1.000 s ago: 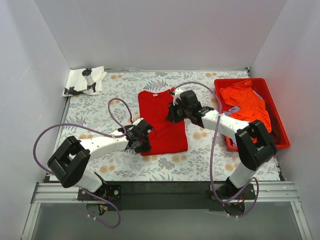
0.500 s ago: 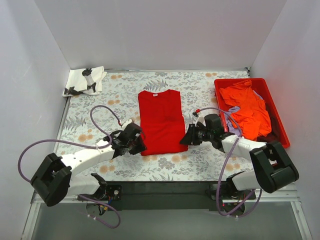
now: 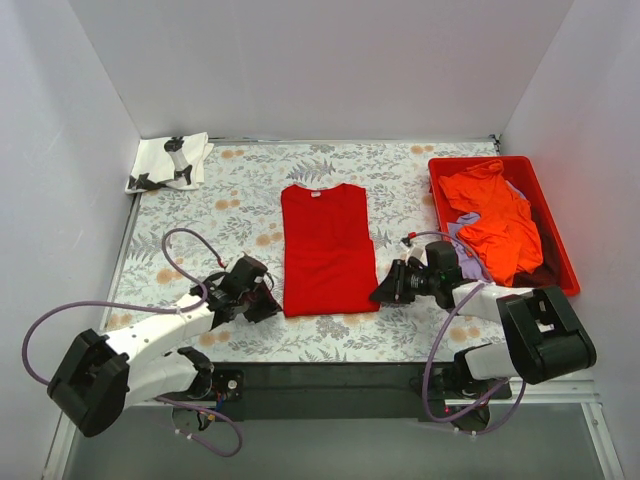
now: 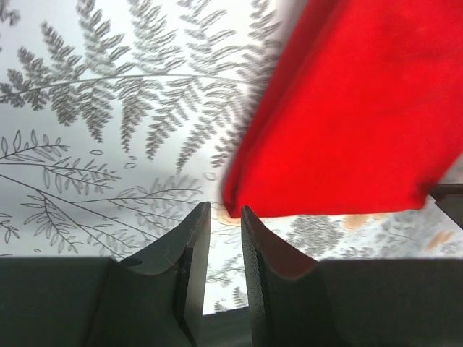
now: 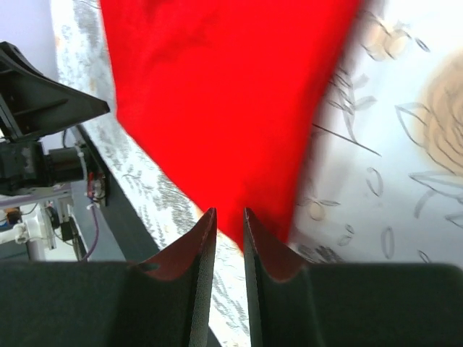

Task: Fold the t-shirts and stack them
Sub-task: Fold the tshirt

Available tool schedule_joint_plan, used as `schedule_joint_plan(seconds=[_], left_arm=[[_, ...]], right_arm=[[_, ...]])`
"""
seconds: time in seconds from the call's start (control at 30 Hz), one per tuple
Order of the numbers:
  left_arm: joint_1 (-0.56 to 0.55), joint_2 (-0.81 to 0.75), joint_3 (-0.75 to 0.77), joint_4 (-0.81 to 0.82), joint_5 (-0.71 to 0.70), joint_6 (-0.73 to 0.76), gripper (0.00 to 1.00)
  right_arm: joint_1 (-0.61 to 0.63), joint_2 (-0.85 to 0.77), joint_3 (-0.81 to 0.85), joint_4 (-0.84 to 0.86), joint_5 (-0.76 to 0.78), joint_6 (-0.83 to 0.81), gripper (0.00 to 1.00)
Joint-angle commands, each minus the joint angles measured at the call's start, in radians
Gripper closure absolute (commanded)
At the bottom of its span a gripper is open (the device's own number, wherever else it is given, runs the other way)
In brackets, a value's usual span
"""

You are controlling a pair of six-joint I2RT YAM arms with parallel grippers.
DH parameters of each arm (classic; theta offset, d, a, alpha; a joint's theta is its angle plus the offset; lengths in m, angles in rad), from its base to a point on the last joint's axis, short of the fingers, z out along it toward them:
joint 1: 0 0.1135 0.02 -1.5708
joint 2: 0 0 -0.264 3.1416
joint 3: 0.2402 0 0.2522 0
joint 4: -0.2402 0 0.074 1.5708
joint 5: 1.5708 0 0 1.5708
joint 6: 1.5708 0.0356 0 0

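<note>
The red t-shirt [image 3: 325, 250] lay folded lengthwise in the middle of the table [image 3: 240, 190]. The left gripper [image 3: 271, 305] sat just beside its near left corner and the right gripper [image 3: 378, 297] at its near right corner. Both had jaws narrowly apart, visibly clamping nothing.

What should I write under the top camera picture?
The left gripper and right gripper flank the near edge of a red t-shirt on the leafy table, more shirts in a red tray.
</note>
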Motion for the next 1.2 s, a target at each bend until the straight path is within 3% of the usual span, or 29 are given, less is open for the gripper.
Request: schedule_joint_plan(seconds=[0.0,0.1,0.43,0.67,0.8,0.9,0.93,1.07,1.17], left_arm=[[0.018,-0.06,0.071,-0.012,-0.006,0.021,0.77],[0.051,-0.005,0.15,0.093,0.018,0.081,0.77],[0.223,0.509,0.456,0.303,0.12,0.216,0.77],[0.323,0.681,0.465,0.32,0.181,0.248,0.78],[0.325,0.624,0.459,0.308,0.225,0.311,0.76],[0.326,0.493,0.447,0.242,0.213,0.359,0.7],[0.323,0.428,0.445,0.219,0.198,0.383,0.63],[0.292,0.273,0.413,0.084,0.124,0.44,0.53],[0.251,0.174,0.364,-0.026,0.065,0.443,0.4]], right_arm=[[-0.003,-0.039,0.116,-0.013,-0.057,-0.004,0.72],[-0.005,0.015,0.236,-0.011,-0.048,-0.01,0.72],[-0.009,0.389,0.57,0.003,0.038,-0.011,0.69],[-0.029,0.54,0.601,0.014,0.112,-0.068,0.69],[-0.029,0.52,0.602,0.006,0.066,-0.09,0.69],[-0.026,0.422,0.573,-0.046,0.07,-0.12,0.66],[-0.023,0.364,0.567,-0.081,0.083,-0.132,0.65],[0.035,0.239,0.556,-0.319,0.216,-0.234,0.62],[0.101,0.14,0.506,-0.475,0.372,-0.272,0.59]])
